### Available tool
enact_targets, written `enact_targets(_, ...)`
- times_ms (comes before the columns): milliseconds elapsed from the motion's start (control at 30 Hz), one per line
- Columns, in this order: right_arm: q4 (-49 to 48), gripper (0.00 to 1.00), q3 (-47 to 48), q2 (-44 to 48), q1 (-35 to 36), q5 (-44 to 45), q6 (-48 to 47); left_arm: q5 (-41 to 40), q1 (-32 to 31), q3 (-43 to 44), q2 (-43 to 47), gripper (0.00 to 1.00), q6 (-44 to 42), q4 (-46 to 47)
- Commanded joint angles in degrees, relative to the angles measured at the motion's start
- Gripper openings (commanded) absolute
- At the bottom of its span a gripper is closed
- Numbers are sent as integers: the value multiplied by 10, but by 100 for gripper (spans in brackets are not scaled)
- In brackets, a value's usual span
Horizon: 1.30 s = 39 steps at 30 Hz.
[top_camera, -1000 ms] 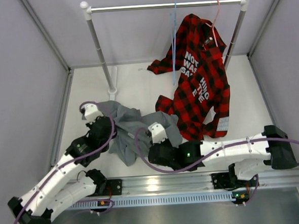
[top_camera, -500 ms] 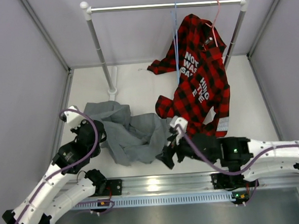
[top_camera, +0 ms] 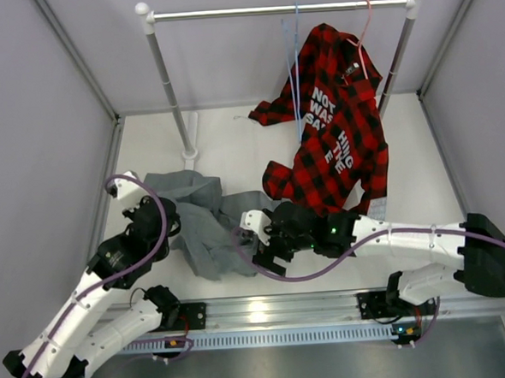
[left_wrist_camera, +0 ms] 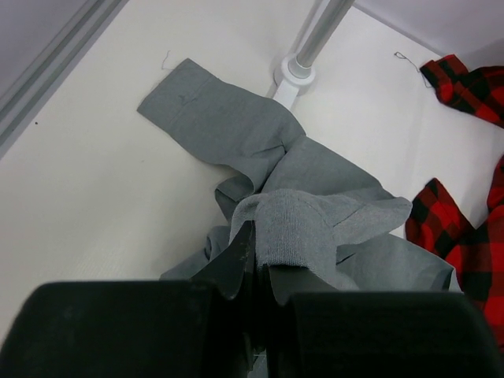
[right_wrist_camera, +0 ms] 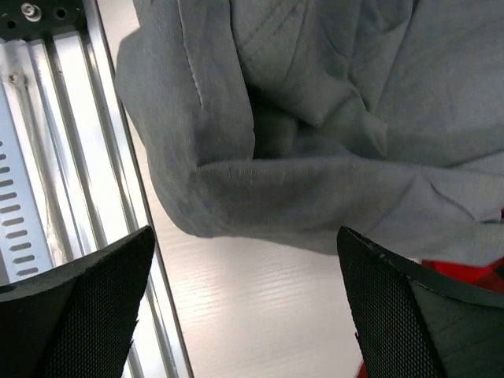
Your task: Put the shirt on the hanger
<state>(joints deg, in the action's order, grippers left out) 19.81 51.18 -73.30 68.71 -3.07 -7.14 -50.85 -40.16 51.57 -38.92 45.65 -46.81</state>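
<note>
The grey shirt [top_camera: 214, 227] lies crumpled on the table's left half, one sleeve [left_wrist_camera: 213, 122] stretched toward the rack foot. My left gripper [top_camera: 172, 221] is at its left edge, shut on a raised fold of the shirt [left_wrist_camera: 299, 228]; the jaws [left_wrist_camera: 264, 272] pinch the cloth. At the shirt's near right edge my right gripper [top_camera: 258, 254] hovers open. In its wrist view the shirt [right_wrist_camera: 315, 118] lies just beyond the fingertips [right_wrist_camera: 87, 315], and nothing is between them. The light-blue hanger [top_camera: 295, 66] hangs from the rail, bare.
A clothes rack [top_camera: 280, 9] stands at the back, its left post foot [left_wrist_camera: 295, 75] near the sleeve. A red-and-black plaid shirt [top_camera: 340, 141] hangs from a pink hanger [top_camera: 364, 19] and trails onto the table. An aluminium rail [right_wrist_camera: 47, 157] runs along the near edge.
My right gripper let go of the shirt, opened, drew back and returned to the shirt's near edge. My left gripper lifted its fold a little higher.
</note>
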Motion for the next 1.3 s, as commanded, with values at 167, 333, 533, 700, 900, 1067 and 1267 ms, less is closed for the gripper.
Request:
enact_targets(167,-110,88,34,-36,-21,-37,-38,18,2,39,-12,0,-26,-3)
enact_targets(333,-114,56,49,-53,-21,-40,-50,17,2,45,-21,0,-28,-4)
enact_targets(533,-93,0,23,12,-4,31,-10,-1,2,64,-35,0,-23,-8)
enact_targets(700,65,0,110,93,62,246,85,-28,2,118,-56,0,-6,-14)
enact_targets(900,307,0,388,30,232,495,179,-81,2,189,-68,0,47,-15)
enact_targets(1067,393,0,496,-104,323,618,303,-101,1,201,-61,0,82,-15)
enact_targets(1267,398,0,447,-187,295,591,428,-158,2,218,-70,0,117,-74)
